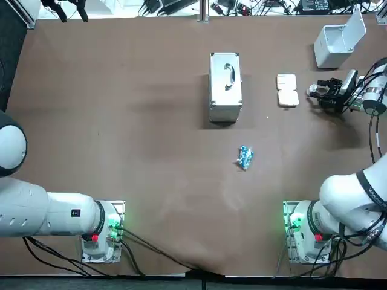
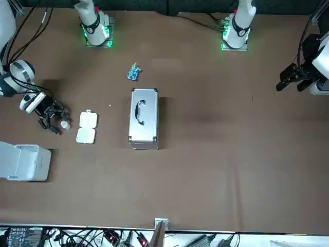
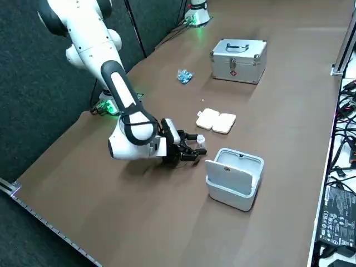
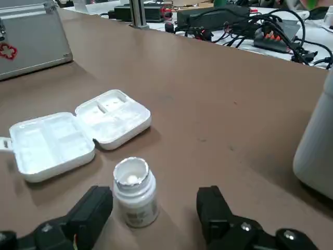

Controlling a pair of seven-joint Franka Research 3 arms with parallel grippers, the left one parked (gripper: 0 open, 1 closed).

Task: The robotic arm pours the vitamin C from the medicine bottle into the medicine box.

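Currently I am seeing the end effector point(image 4: 153, 204) sitting spread around the uncapped cylindrical white medicine bottle point(image 4: 134, 191), standing upright near the right edge of the desk point(image 4: 218, 99), beside the open, compartmented plastic medicine box point(image 4: 78, 133).

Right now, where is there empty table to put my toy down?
The big bare patch lies left of the silver case, toward the parked arm. Another sits between the blue packet and the right arm's base. It is crowded on the right: pill box, medicine bottle, open claw and white bin sit close together.
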